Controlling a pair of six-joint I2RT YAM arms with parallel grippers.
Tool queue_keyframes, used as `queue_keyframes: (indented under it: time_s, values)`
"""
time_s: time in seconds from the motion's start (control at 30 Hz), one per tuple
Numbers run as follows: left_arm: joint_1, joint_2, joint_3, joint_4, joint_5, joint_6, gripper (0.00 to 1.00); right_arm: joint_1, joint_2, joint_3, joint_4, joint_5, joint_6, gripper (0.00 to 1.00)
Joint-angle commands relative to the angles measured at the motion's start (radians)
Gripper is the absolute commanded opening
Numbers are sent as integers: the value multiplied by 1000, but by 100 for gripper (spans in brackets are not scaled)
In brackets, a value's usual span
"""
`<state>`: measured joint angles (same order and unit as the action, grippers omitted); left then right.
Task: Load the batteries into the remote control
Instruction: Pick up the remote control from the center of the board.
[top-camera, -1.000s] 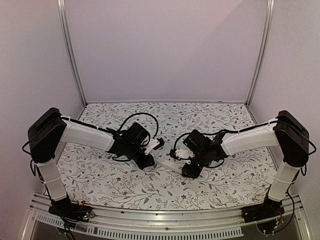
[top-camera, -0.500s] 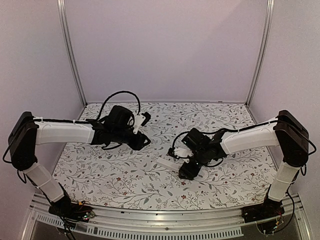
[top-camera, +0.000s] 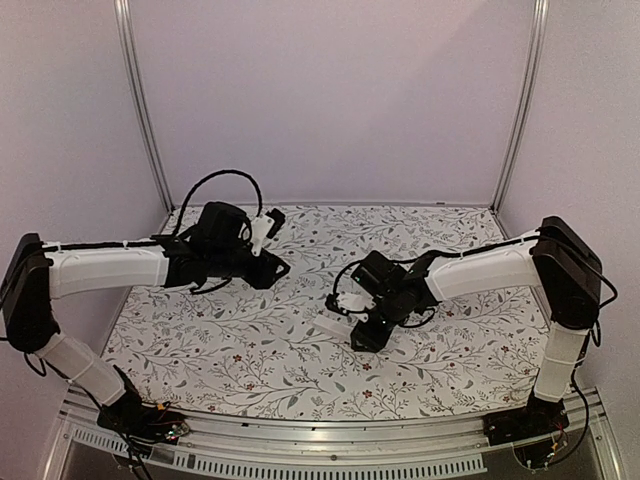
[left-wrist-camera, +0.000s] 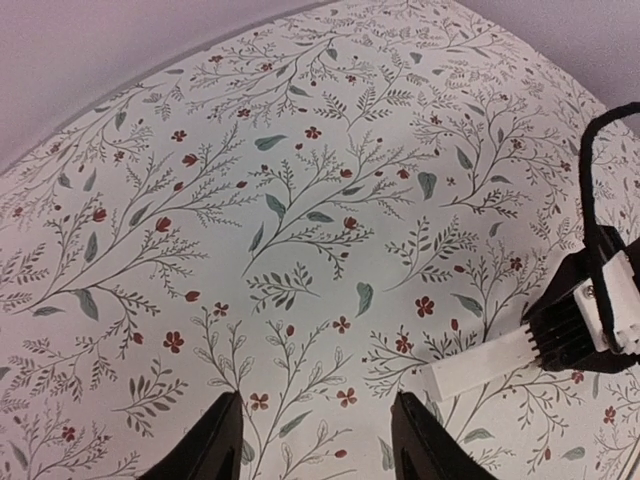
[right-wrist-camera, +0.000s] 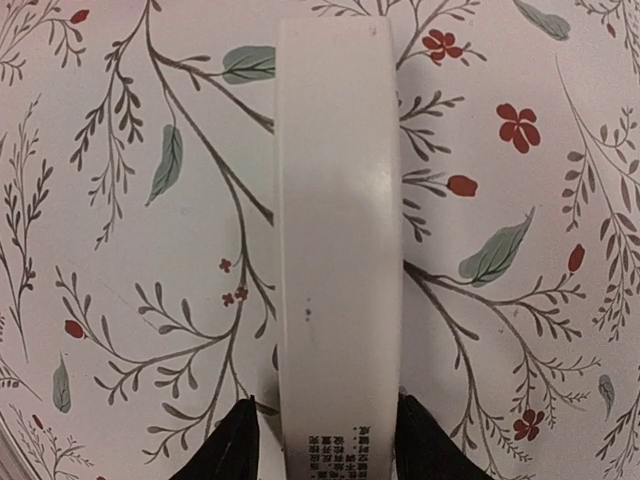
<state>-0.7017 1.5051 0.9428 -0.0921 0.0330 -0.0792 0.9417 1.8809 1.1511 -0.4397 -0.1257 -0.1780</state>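
The remote control (top-camera: 333, 326) is a slim white bar lying flat on the floral cloth near the table's middle. In the right wrist view the remote control (right-wrist-camera: 340, 230) runs straight away from my right gripper (right-wrist-camera: 330, 445), its near end with small printed text lying between the jaws. The jaws flank it, and a thin gap shows on the left side. My right gripper (top-camera: 362, 338) sits low over that end. My left gripper (top-camera: 276, 268) hovers further back and left, open and empty (left-wrist-camera: 322, 440). The remote's far tip (left-wrist-camera: 485, 367) shows at its lower right. The batteries are out of view.
A floral cloth (top-camera: 250, 350) covers the table. Pale walls close the back and both sides, with metal posts (top-camera: 140, 110) at the back corners. A metal rail (top-camera: 320, 440) runs along the front edge, between the two arm bases.
My left gripper has let go of the remote, opened, and swung back and to the left. My right gripper stays at the remote's end, shifted slightly left, its jaws wider than before.
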Motion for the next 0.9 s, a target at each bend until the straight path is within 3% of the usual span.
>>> queue_keyframes:
  time_s: [0.0,0.2,0.5,0.73,0.87]
  values:
    - [14,-74,-35,28,-19,18,51,5,20,-2,-39,-6,-10,41]
    - [14,-124,-60,44,-18,31,50,5,-7,-41,-39,-14,11,23]
    - [-15,-203,-76,51,-29,72,60,-35,-110,-1,-57,-170,141,11]
    - [-192,-329,-119,73,-174,380,63,-132,-233,50,-58,-453,370,7]
    - [-303,-401,-194,173,-233,562,64,-175,-283,61,-57,-603,484,5]
